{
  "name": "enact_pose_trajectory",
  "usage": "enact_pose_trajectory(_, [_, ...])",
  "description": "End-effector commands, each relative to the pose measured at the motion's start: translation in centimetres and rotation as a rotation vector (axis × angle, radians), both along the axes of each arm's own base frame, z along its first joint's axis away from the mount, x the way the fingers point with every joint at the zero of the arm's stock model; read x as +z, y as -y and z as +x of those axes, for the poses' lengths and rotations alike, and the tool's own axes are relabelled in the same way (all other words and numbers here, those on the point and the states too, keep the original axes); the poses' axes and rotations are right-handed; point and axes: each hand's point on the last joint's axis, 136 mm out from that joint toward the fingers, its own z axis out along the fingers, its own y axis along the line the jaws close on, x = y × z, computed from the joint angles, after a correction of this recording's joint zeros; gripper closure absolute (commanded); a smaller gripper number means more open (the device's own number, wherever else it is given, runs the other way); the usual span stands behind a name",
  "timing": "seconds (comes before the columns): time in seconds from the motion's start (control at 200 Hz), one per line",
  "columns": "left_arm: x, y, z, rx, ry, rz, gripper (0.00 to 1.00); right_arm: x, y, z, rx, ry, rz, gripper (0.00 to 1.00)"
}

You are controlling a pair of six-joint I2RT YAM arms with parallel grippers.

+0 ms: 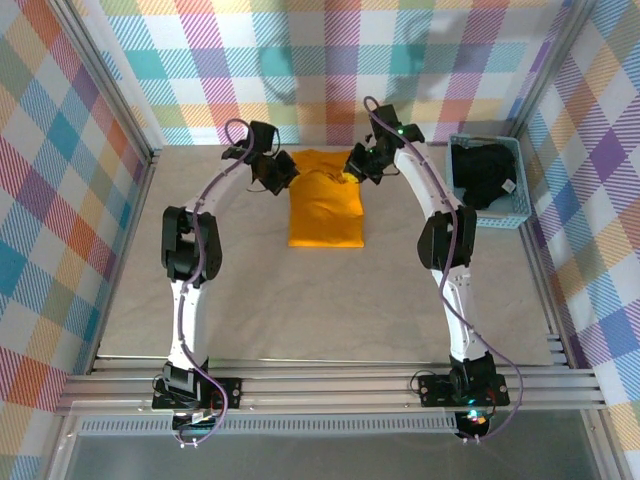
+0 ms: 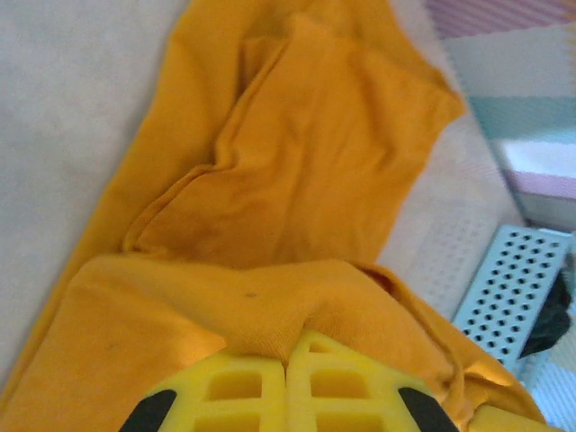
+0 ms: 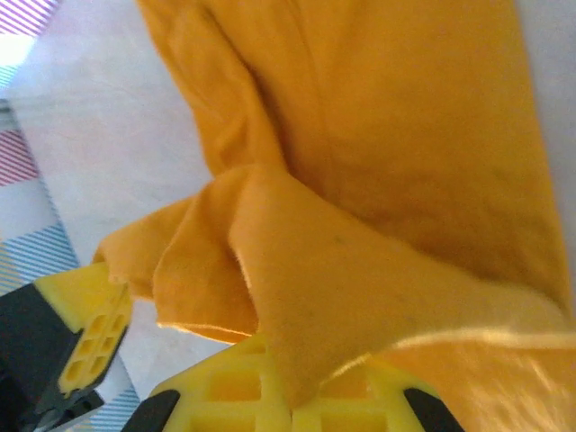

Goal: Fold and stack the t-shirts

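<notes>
You have both arms arched over the upper part of the beige table. There, at upper centre of the overhead frame, the orange shirt lies folded into a soft upright rectangle, its lower edge straight and its top edge rumpled. Your left gripper is clenched on the shirt's upper-left corner. In the left wrist view its ribbed yellow fingers meet flush at the bottom of the frame, a roll of knit cloth pinched at their tips. Your right gripper is clamped on the upper-right corner, a limp fold of orange draping over its yellow fingers. At the right edge of the overhead frame, the black shirt sits crumpled in a pale-blue perforated plastic basket
</notes>
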Motion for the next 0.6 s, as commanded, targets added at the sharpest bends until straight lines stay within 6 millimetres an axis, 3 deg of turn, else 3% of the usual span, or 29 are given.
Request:
enact_pose_trajectory(0.0, [5.4, -0.6, -4.0, -0.036, 0.04, -0.011, 1.0, 3.6, -0.6, -5.0, 0.077, 0.002, -0.022, 1.0])
enact_pose_trajectory(0.22, [8.1, -1.9, -14.9, -0.056, -0.015, -0.022, 1.0, 5.3, 1.3, -13.1, 0.051, -0.011, 0.045, 1.0])
enact_pose_trajectory(0.465, [6.7, -0.1, -29.7, -0.213, -0.195, -0.048, 1.0, 5.6, 1.7, -25.8, 0.145, -0.106, 0.101, 1.0])
enact_pose_trajectory(0.595, [5.7, 0.0, -35.0, -0.266, -0.249, -0.058, 1.0, 4.9, 2.0, -31.7, 0.167, -0.19, 0.133, 1.0])
